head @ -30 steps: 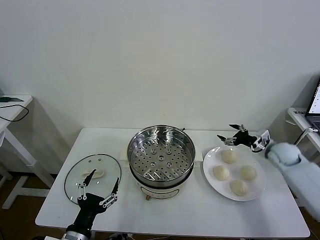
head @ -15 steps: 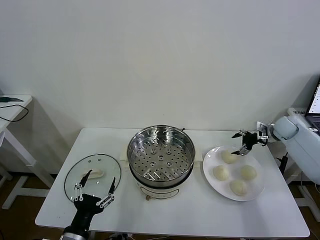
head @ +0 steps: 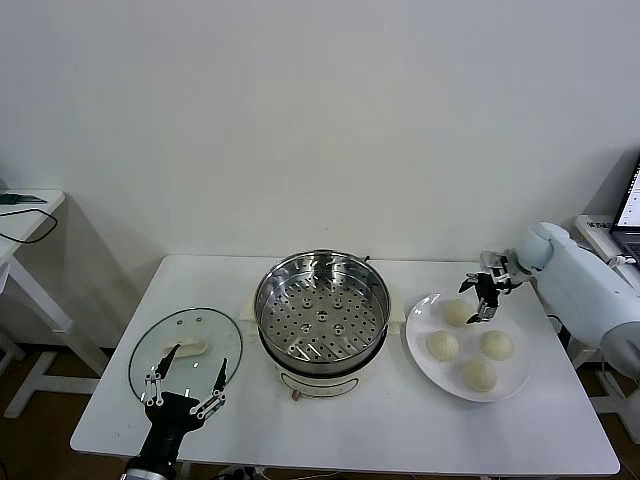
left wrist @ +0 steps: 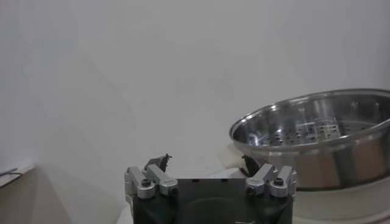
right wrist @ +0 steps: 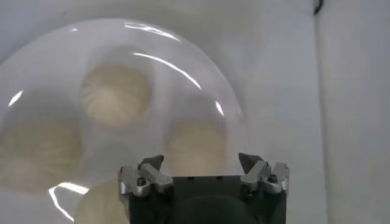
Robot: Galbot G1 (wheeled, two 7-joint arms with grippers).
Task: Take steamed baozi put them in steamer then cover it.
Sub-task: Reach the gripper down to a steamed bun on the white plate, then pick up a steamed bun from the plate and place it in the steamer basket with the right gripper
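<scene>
1. Four small, round, cream-white steamed baozi [head: 457, 312] lie on a flat white round plate [head: 421, 356] at the right of the white table [head: 400, 430]; none is in the steamer yet.
2. I have the right gripper [head: 483, 298] hovering just above the far bun, at the plate's rear edge. Its fingers are spread wide and hold nothing; the right wrist view looks straight down on the buns between the open jaws.
3. I judge the step in hand to be the approach for the first pick.
4. At mid-table stands the round, shiny stainless-steel steamer [head: 322, 308], its perforated tray bare and its mouth uncovered.
5. To its left the clear glass cover [head: 185, 352] with a metal rim lies flat on the table, its white bar handle up.
6. My left gripper [head: 185, 385] waits over the cover's near edge, also fully open and empty.
7. Next I need to lower the right gripper so the fingers straddle one bun, then close gently: the dough looks soft and could dent or slip.
</scene>
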